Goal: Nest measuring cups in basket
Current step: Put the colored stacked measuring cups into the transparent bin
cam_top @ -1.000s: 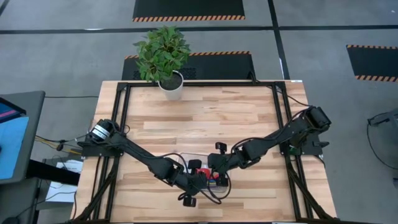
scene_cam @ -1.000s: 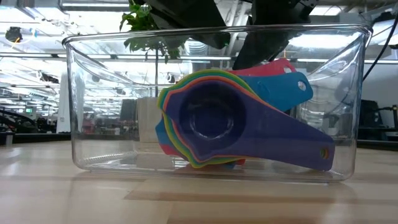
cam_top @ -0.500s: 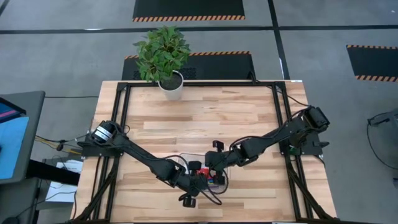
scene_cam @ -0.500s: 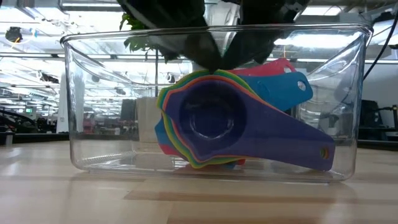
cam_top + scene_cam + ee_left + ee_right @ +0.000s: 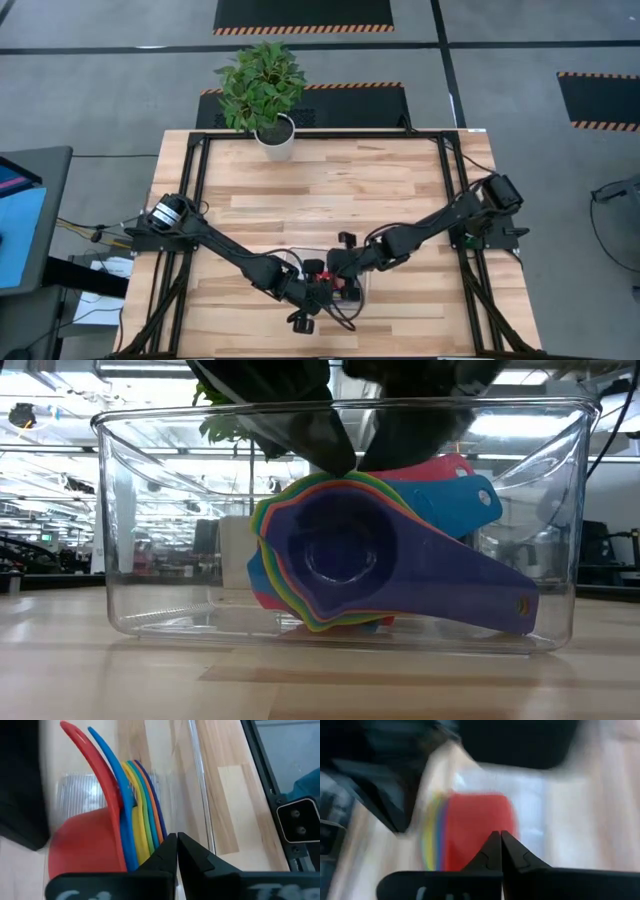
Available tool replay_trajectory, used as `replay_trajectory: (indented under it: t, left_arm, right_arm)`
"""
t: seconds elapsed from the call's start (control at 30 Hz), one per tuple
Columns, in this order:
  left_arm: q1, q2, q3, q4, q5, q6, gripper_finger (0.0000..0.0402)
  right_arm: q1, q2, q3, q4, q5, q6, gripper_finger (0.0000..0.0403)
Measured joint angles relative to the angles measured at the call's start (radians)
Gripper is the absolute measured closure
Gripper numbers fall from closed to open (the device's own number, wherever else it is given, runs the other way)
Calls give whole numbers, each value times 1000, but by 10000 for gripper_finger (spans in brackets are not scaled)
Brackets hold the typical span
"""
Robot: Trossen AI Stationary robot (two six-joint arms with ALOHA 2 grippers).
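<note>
The measuring cups (image 5: 340, 550) are nested into one stack that stands on its side on the floor of the clear basket (image 5: 150, 510). The dark blue cup faces the near side, and the handles (image 5: 470, 585) fan toward the right. In the left wrist view the coloured rims (image 5: 142, 820) stand side by side, with the red cup (image 5: 85, 840) outermost. My left gripper (image 5: 340, 455) is shut and comes down to the top of the stack. My right gripper (image 5: 380, 455) is shut right beside it, over the red cup (image 5: 480, 825). From above, both grippers (image 5: 322, 285) (image 5: 340, 270) cover most of the basket. My left gripper comes from above with shut fingertips at the upper rim of the nested stack (image 5: 160, 832), on the dark blue side; I cannot tell whether it touches. My right gripper comes from above with shut fingertips at the stack's top by the red cup (image 5: 400, 468); contact cannot be told.
The basket sits close to the table's near edge, about mid-width. A white pot with a green plant (image 5: 272, 135) stands at the far edge. The black frame rails (image 5: 195, 190) run along the table's sides. Bare wood lies between the basket and the plant.
My right gripper has moved toward the table's left and down, closing in on my left gripper above the stack. My left gripper has also come lower over the cups. The stack has kept its pose in the basket.
</note>
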Motion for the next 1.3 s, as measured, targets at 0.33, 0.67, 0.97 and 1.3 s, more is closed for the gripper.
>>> replay_trajectory:
  t: [0.33, 0.67, 0.97, 1.3]
  left_arm:
    - [1, 0, 0, -35, 8, -42, 401]
    - [4, -2, 1, -48, -54, -42, 402]
    - [4, -3, 2, -70, -73, -36, 402]
    - [4, -8, 2, -111, -115, -35, 402]
  right_arm:
    - [19, 69, 26, 104, -36, 25, 397]
    - [20, 68, 35, 62, -64, 13, 395]
    - [20, 68, 36, 60, -152, 21, 392]
    - [21, 67, 35, 52, -178, 29, 390]
